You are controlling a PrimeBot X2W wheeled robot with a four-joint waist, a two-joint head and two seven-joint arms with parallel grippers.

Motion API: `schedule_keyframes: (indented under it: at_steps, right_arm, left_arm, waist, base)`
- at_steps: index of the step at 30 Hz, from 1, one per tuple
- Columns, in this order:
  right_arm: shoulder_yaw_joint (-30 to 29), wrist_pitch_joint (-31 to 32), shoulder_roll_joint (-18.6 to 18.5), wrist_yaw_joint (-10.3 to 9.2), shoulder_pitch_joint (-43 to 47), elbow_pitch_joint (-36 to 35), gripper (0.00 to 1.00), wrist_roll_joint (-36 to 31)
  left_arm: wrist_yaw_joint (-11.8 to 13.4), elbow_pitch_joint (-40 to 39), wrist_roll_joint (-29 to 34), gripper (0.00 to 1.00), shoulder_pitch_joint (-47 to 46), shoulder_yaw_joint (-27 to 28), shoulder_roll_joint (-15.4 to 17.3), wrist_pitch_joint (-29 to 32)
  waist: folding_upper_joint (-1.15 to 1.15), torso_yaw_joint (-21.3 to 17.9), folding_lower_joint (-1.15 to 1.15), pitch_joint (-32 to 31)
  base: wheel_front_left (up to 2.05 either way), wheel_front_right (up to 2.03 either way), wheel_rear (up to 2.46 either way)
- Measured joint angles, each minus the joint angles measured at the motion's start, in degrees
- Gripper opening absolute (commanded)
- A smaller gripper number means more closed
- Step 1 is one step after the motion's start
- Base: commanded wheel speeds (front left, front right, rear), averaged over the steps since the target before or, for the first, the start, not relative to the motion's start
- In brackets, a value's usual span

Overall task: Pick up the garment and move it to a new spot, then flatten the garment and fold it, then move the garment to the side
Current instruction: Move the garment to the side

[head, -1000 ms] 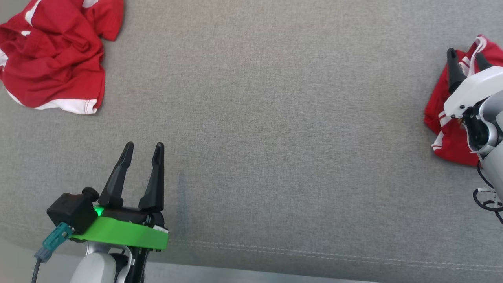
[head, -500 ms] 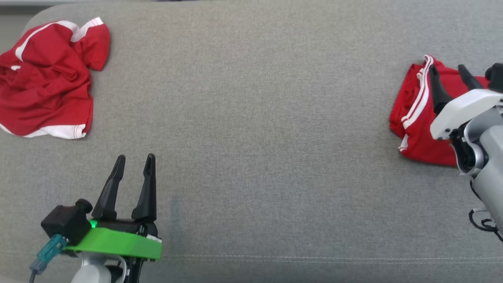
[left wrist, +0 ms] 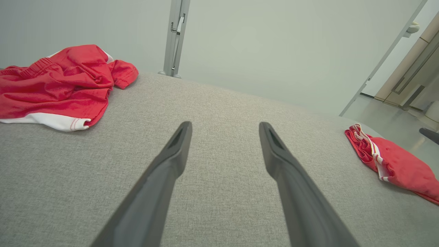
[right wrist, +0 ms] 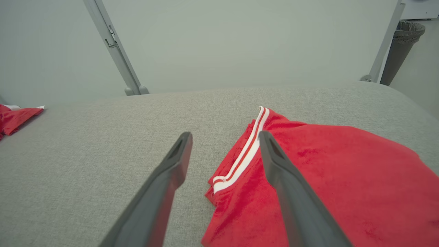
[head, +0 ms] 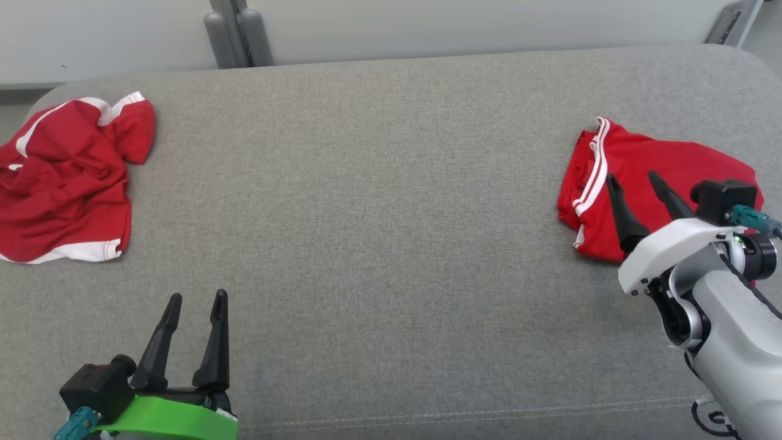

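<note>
Jaws gaped wide and empty: right jaws over the folded red white-striped garment (head: pixel 672 165), left jaws above the grey fabric table (head: pixel 391 214), a crumpled red garment (head: pixel 61 183) well apart

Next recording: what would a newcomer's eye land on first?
Two red garments on the grey cushioned surface: a crumpled garment with white trim at the left, a folded garment with white stripes at the right. The right gripper stands open over the folded one; the left gripper is open near the front.
</note>
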Motion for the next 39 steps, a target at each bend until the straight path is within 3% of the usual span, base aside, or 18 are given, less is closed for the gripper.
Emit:
schedule_keyframes:
  at_steps: [12, 25, 39]
  right_arm:
    - [-3.1, 0.0, 0.6, -2.34, 14.6, -8.3, 1.00, -5.6]
    - [-12.3, 0.0, 0.6, -2.45, 24.2, -14.8, 1.00, -12.2]
    - [-18.6, 0.0, 3.1, -2.45, 30.6, -19.4, 1.00, -17.4]
  left_arm:
    - [0.0, -1.3, 1.5, 1.00, 4.0, 2.5, 0.3, 0.0]
    - [0.0, -1.8, 2.7, 1.00, 7.3, 3.5, 0.3, 0.0]
    - [0.0, -2.4, 3.0, 1.00, 7.4, 2.8, 0.3, 0.0]
  waist:
    - [0.00, -4.1, 0.00, -3.8]
    - [0.00, -8.0, 0.00, -5.6]
    - [0.00, -7.6, 0.00, -5.9]
  base:
    - [0.00, 0.00, 0.00]
    - [0.00, 0.00, 0.00]
    - [0.00, 0.00, 0.00]
